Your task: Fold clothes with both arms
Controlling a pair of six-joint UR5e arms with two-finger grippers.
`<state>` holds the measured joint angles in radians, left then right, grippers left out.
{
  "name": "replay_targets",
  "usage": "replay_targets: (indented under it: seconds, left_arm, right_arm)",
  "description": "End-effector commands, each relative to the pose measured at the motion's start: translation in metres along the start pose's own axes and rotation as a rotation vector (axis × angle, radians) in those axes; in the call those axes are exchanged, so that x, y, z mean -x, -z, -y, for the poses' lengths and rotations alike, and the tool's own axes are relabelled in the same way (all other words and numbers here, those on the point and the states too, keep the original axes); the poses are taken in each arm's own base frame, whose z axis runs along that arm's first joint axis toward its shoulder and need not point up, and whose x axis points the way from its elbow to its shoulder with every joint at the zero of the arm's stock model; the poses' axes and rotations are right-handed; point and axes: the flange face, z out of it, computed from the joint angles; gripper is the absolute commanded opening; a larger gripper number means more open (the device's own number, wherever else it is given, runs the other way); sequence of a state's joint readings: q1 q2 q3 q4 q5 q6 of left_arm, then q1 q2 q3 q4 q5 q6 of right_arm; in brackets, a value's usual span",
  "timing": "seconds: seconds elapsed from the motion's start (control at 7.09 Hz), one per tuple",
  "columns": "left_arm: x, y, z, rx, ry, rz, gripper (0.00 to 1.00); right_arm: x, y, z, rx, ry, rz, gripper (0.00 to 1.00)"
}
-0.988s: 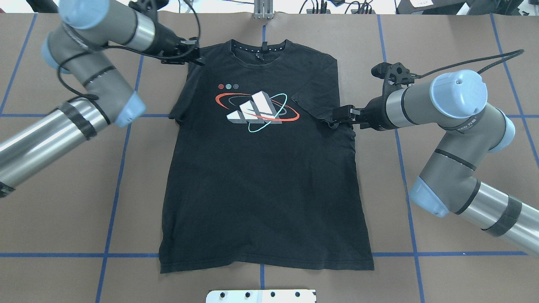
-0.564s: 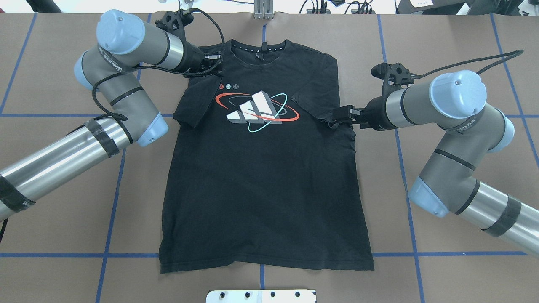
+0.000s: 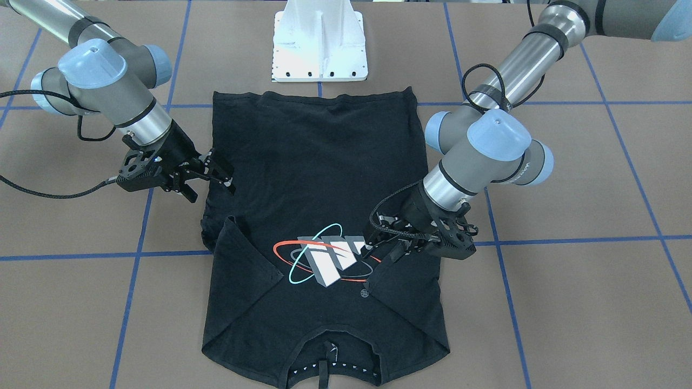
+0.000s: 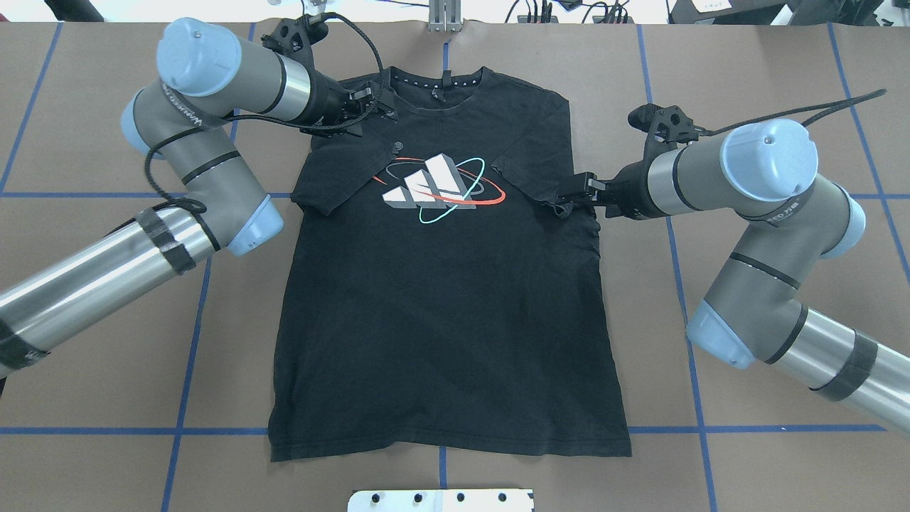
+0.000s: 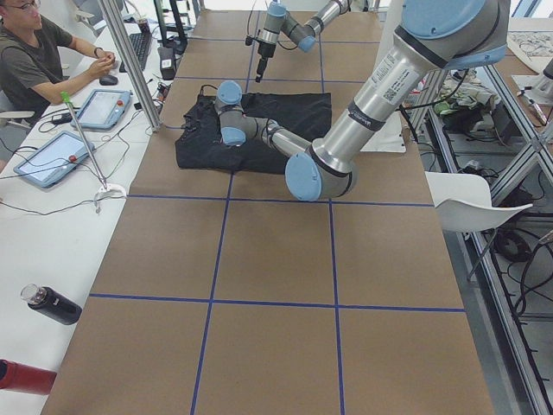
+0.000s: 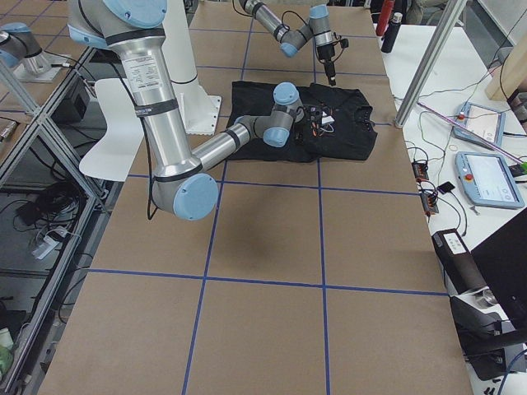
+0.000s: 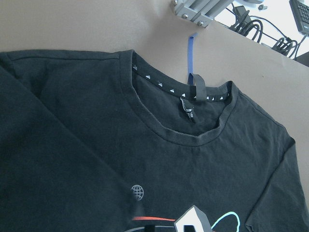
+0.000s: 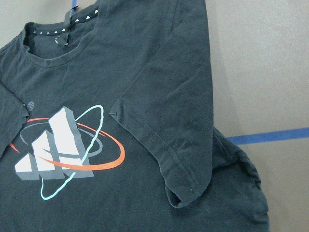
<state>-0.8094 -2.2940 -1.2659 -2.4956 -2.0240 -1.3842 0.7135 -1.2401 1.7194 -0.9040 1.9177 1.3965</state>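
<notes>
Table (image 5: 276, 259): black shirt (image 5: 298, 112) lay at far end; near left arm (image 5: 380, 86) reached over it; right arm (image 5: 289, 24) beyond. Person (image 5: 30, 56) sat alongside.

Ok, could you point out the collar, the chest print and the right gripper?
Collar (image 7: 193, 140): left wrist view, front band of the neckline.
Chest print (image 4: 430, 186): overhead view, the white blocks in its middle.
Right gripper (image 4: 573, 194): overhead view, midway between its fingertips.

Silver-grey tubular arms (image 4: 92, 274), light-blue joint caps (image 4: 768, 160), black cables (image 3: 51, 194), black bands (image 4: 167, 242).
</notes>
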Motion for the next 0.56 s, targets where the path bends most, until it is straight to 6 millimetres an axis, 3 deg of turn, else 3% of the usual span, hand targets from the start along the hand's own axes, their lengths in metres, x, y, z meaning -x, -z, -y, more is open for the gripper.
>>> replay_targets:
  seconds: [0.0, 0.28, 0.42]
  left_arm:
    - [0.003, 0.066, -0.036, 0.013, -0.002, -0.026, 0.98]
    - [0.020, 0.088, -0.051, 0.035, -0.002, -0.033, 0.98]
    - [0.025, 0.090, -0.054, 0.042, -0.001, -0.030, 0.98]
  right_arm:
    - [0.024, -0.003, -0.047, -0.022, -0.214, -0.026, 1.00]
    - [0.035, 0.031, -0.139, -0.023, -0.264, -0.192, 1.00]
    - [0.014, 0.015, -0.190, -0.029, -0.310, -0.261, 0.99]
